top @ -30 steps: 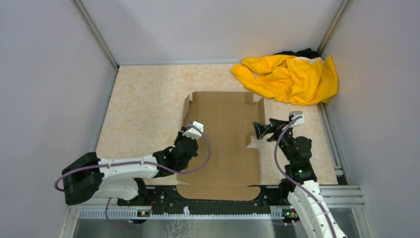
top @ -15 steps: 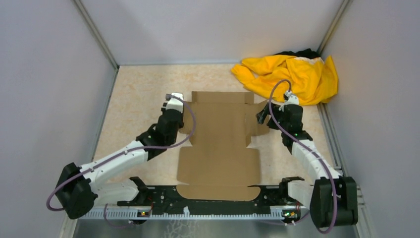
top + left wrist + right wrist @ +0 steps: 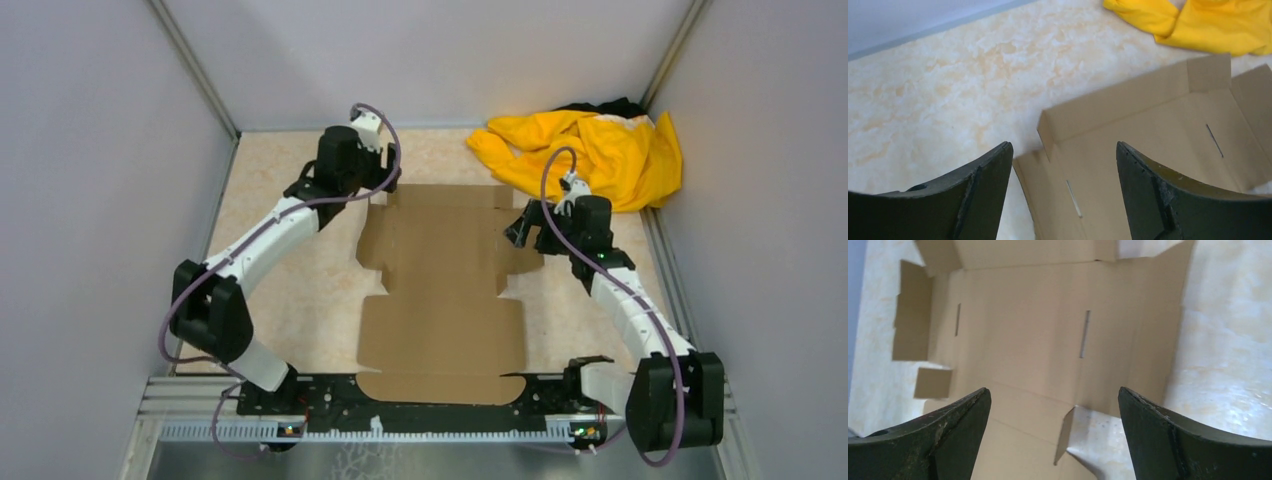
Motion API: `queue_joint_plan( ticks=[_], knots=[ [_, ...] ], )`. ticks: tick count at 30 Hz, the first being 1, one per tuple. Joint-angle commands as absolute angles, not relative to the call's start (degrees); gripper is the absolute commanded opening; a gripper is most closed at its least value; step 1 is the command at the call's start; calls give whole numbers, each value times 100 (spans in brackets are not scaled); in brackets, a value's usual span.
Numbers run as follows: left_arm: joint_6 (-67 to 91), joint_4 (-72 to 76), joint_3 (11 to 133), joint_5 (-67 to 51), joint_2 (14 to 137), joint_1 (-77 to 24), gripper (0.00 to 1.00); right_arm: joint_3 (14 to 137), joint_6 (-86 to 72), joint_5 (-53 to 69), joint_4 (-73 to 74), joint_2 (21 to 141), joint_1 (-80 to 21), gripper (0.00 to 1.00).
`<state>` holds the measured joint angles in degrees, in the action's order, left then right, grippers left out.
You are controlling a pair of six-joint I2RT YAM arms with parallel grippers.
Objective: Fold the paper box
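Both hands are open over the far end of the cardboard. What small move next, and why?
Probably lower the left hand and close on the far flap. Its left end sits between the open fingers, already partly raised, and the side flaps are partly raised too. The right hand hovers open over the right side, holding nothing.

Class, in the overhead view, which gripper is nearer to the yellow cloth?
Right. The right gripper is at the right edge of the paper box, close to the yellow cloth; the left gripper is over the box's far-left corner, farther away.
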<state>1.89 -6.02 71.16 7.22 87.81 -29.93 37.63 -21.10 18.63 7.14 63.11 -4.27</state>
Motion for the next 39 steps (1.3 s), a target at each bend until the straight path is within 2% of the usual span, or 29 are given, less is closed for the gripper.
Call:
queue_joint_plan(
  ticks=[1, 5, 9, 19, 30, 39],
  knots=[
    [403, -723, 7885, -1009, 9551, -2109, 82, 4299, -2066, 2631, 1053, 6028, -949, 97],
    [509, -868, 8811, -1683, 10593, -1914, 84, 4917, -2034, 1928, 1663, 6611, -2117, 94],
    [170, -1393, 9736, -2066, 11527, -1908, 84, 5174, -2201, 1824, 1645, 7108, -2608, 90],
    [-243, -1850, 10667, -2848, 12652, -1539, 85, 4645, -2212, 2088, 1221, 7654, -2646, 90],
    [-484, -2501, 12020, -4482, 13843, -1406, 85, 4342, -2284, 2429, 812, 7978, -2646, 90],
    [-683, -2551, 12116, -5167, 14135, -1441, 85, 4243, -2256, 2597, 611, 8248, -2646, 90]
  ],
)
